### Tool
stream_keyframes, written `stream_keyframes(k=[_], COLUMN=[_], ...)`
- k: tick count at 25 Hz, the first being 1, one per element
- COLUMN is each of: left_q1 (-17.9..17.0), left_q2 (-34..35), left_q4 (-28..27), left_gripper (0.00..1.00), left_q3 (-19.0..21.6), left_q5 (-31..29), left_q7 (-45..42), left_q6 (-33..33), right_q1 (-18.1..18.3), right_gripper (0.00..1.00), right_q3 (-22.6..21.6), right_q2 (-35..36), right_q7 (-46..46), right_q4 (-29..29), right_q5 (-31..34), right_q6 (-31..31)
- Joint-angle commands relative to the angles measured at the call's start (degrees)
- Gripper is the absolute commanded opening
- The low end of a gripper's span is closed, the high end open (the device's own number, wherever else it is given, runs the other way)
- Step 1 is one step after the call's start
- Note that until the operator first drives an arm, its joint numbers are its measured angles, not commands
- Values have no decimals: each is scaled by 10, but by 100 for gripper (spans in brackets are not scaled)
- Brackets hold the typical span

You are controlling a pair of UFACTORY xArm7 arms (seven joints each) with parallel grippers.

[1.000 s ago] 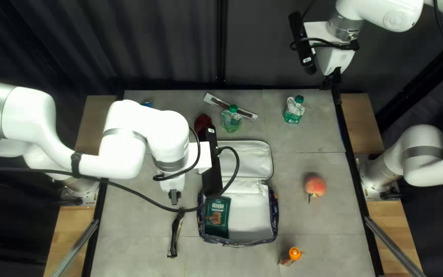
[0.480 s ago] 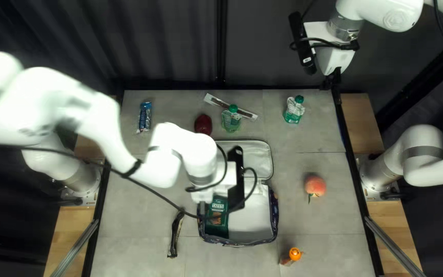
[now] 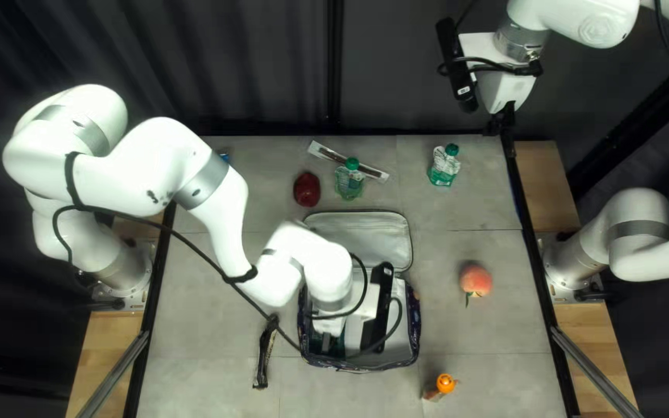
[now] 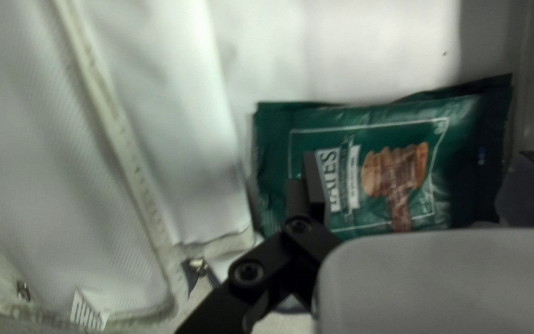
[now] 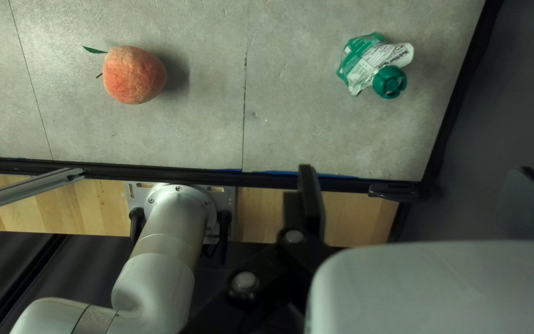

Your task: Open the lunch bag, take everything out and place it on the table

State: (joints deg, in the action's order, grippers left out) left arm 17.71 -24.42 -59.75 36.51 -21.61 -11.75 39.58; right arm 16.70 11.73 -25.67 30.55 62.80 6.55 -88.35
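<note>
Left hand [image 4: 417,167], open, has dropped into lunch bag [image 3: 369,230]; wrist view reveals cookie packet [image 4: 387,134] ahead.

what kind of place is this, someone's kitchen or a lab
Probably a robotics lab, not a kitchen: a white left robot arm and a white right robot arm are mounted at the edges of a grey stone-look table, with a dark pleated curtain hung behind it.

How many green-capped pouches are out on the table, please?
2. One green-capped pouch lies beyond the open lunch bag; the other lies nearer the far right corner. The left arm could hide more.
</note>
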Motion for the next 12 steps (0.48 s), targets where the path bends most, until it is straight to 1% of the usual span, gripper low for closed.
stream_keyframes(k=[1, 5, 7, 8, 9, 10, 12], left_q1=[-16, -16, -14, -15, -16, -17, -18], left_q2=[-10, -20, -22, -24, -31, -35, -45], left_q4=[0, -4, -3, -5, -10, -14, -26], left_gripper=[100, 100, 96, 92, 92, 84, 76], left_q3=[-7, -9, -9, -10, -11, -12, -14], left_q5=[-35, -47, -48, -48, -49, -50, -50], left_q7=[19, 37, 43, 44, 46, 48, 52], left_q6=[9, 12, 12, 13, 16, 18, 26], right_q1=[0, 0, 0, 0, 0, 0, 0], right_gripper=[100, 100, 100, 100, 100, 100, 100], right_q3=[0, 0, 0, 0, 0, 0, 0], right_q2=[0, 0, 0, 0, 0, 0, 0], right_q7=[0, 0, 0, 0, 0, 0, 0], right_q4=[0, 0, 0, 0, 0, 0, 0], right_q5=[0, 0, 0, 0, 0, 0, 0], right_q6=[0, 0, 0, 0, 0, 0, 0])
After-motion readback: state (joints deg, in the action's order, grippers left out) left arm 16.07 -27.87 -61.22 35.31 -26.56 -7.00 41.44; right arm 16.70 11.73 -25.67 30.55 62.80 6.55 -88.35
